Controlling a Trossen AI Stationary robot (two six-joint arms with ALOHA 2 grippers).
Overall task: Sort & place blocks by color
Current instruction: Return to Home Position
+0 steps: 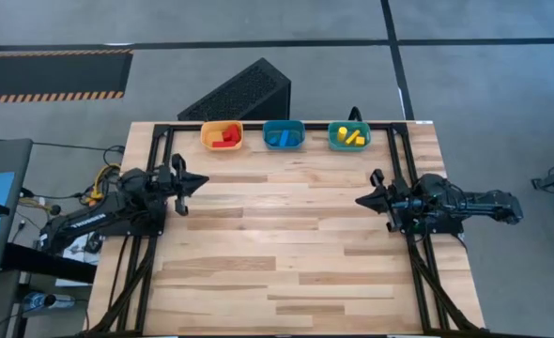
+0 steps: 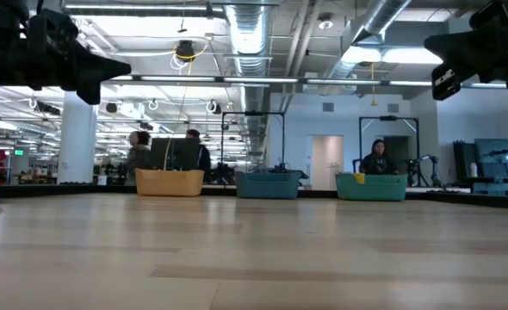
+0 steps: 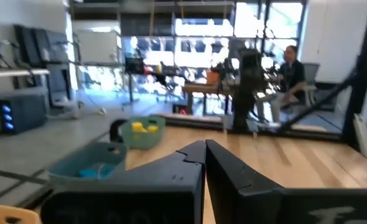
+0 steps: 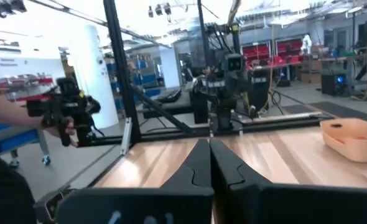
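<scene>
Blocks (image 1: pixel 352 137): lying sorted, red, blue, yellow, in 3 bins (image 1: pixel 266 137) along the far edge.
Left gripper (image 1: pixel 194 183): hovering at left, fingers pressing together, empty.
Right gripper (image 1: pixel 363 199): hovering at right, likewise closed, empty.
Handling: probably light, rigid, smooth; pinching across 2 flat sides looks best.

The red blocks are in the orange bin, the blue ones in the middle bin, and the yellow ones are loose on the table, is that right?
Not quite. The yellow blocks are not loose on the table; the high view shows them in the green bin. The red blocks are in the orange bin, the blue blocks in the middle bin.
</scene>
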